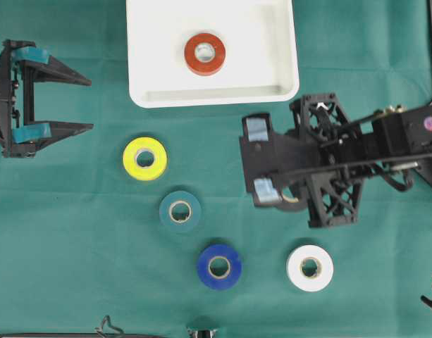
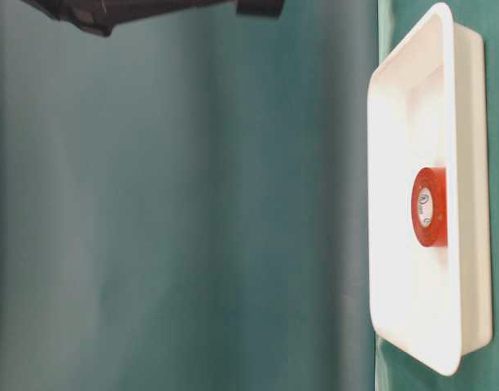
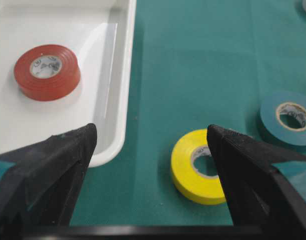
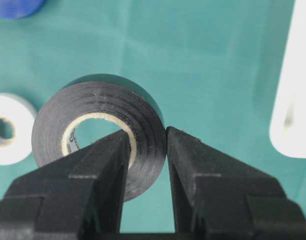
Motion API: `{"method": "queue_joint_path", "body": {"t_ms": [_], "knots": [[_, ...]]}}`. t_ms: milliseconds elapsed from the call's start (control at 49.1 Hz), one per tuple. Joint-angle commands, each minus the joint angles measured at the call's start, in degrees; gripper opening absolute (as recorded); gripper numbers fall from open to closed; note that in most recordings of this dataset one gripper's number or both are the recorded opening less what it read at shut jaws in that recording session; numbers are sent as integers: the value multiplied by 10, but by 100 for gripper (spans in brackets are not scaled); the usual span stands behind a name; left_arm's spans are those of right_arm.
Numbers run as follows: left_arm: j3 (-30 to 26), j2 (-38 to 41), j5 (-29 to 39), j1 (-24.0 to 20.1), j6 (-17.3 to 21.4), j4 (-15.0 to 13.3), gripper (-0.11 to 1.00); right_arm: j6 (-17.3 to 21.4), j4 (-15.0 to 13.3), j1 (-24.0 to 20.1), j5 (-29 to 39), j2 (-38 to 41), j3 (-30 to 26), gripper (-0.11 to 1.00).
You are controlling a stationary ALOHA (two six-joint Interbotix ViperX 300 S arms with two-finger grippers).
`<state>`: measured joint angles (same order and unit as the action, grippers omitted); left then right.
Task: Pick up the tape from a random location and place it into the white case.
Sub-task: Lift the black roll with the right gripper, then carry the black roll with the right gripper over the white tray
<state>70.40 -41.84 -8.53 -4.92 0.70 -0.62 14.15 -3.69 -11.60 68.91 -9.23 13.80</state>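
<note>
Holding a black tape roll (image 4: pixel 100 135), the right gripper (image 4: pixel 147 150) had one finger (image 4: pixel 105 170) poked through the hole and the other finger (image 4: pixel 192 170) pressed on the outside, so the roll's wall was pinched tight between them. The roll hung flat in that grip. From above, this gripper (image 1: pixel 261 160) was below the lower right corner of the white case (image 1: pixel 279 70), over the green cloth (image 1: pixel 75 246). The black roll was mostly hidden under the arm in that view.

The left gripper (image 1: pixel 60 102) sat far off at the left side with its fingers spread wide and nothing between them. In its own camera, the two dark fingers (image 3: pixel 58 165) framed the cloth, with a yellow tape roll (image 3: pixel 200 167) lying flat just past them.

A red tape roll (image 1: pixel 205 53) lay flat inside the white case, near the middle. The case sat at the top of the cloth.

Four more rolls lay flat on the cloth, all apart from each other. The yellow one (image 1: pixel 145 158) was below the case's left end. A teal one (image 1: pixel 180 211) was near it, lower and to the right. A blue tape roll (image 1: pixel 219 267) came next, lower again. A white tape roll (image 1: pixel 310 267) lay under the right arm's side.
</note>
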Motion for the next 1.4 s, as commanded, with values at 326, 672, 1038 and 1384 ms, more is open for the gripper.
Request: {"method": "queue_joint_path", "body": {"t_ms": [326,672,1038,1384], "knots": [[-8,1,-3,0,0,-2,97,-37,-4,124,-8,-13,-2,25],[-8,0,-3,1,0,-2,97,-79,-4,246,-32,-13,12,25],[-8,1,-3,0,0,-2,97,-85,-25,330,-43,-13,30,25],[-8,1,-3,0,0,-1,97,-89,-25,333,-80,-4,27,25]]}}
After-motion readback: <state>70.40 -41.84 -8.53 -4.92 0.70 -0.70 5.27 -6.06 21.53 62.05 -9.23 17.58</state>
